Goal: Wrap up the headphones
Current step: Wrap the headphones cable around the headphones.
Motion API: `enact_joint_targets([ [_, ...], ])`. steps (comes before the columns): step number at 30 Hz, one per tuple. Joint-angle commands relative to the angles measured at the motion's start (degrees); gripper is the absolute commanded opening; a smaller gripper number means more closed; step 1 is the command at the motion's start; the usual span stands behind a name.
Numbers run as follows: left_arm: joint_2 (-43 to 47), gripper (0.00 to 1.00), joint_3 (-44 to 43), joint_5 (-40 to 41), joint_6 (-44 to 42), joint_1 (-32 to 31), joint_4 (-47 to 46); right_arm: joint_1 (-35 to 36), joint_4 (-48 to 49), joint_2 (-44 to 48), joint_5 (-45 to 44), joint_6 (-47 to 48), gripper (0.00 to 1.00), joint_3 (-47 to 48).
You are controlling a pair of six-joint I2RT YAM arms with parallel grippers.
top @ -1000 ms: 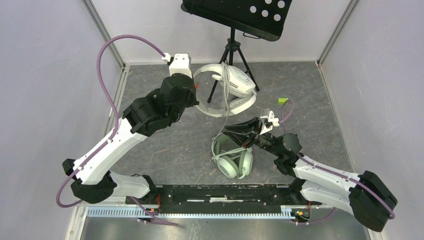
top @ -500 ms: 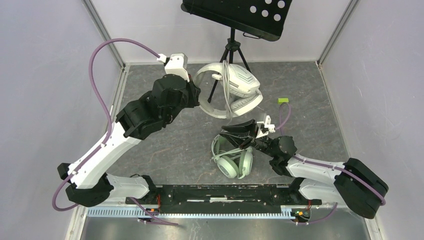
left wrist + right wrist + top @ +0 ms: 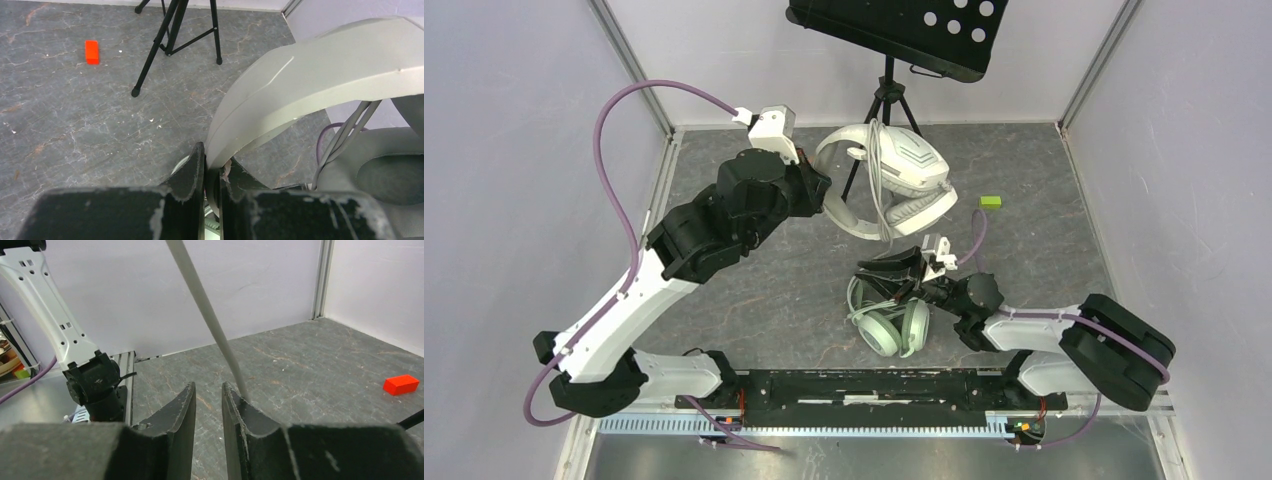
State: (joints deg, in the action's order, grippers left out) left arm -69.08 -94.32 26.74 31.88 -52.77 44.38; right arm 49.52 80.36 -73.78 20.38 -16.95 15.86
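My left gripper (image 3: 212, 162) is shut on the headband (image 3: 310, 75) of the white-grey headphones (image 3: 894, 180) and holds them above the table. One grey cushion (image 3: 380, 170) shows at the right of the left wrist view. Their pale cable (image 3: 886, 215) hangs down from the earcups. The mint-green headphones (image 3: 889, 322) lie flat on the table below. My right gripper (image 3: 886, 268) hovers well above their headband, open by a narrow gap, with nothing between the fingers (image 3: 208, 390). The hanging cable (image 3: 210, 320) runs against the outer side of its right finger (image 3: 245, 410).
A black music stand (image 3: 904, 30) on a tripod (image 3: 887, 110) stands at the back, just behind the lifted headset. A small block (image 3: 991, 201) lies on the grey floor to the right. Pale walls close in the table on three sides.
The left arm has carried the white-grey headset a little to the right. The right gripper has slid left and lower, closer over the mint-green headset.
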Motion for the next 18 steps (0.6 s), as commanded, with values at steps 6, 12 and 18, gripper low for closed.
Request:
enact_joint_targets([
  [6,3.1,0.02,-1.6,-2.0,6.1,0.1,-8.5,0.5,7.4,-3.6,-1.0,2.9,0.20,-1.2],
  [12,3.5,0.02,-1.8,-2.2,6.2,0.2,-8.7,0.5,9.5,-5.5,-1.1,4.0,0.09,-3.0],
  [18,3.8,0.02,-2.4,-2.7,5.8,0.2,-8.6,0.5,10.5,-6.9,-1.2,5.9,0.00,-4.6],
])
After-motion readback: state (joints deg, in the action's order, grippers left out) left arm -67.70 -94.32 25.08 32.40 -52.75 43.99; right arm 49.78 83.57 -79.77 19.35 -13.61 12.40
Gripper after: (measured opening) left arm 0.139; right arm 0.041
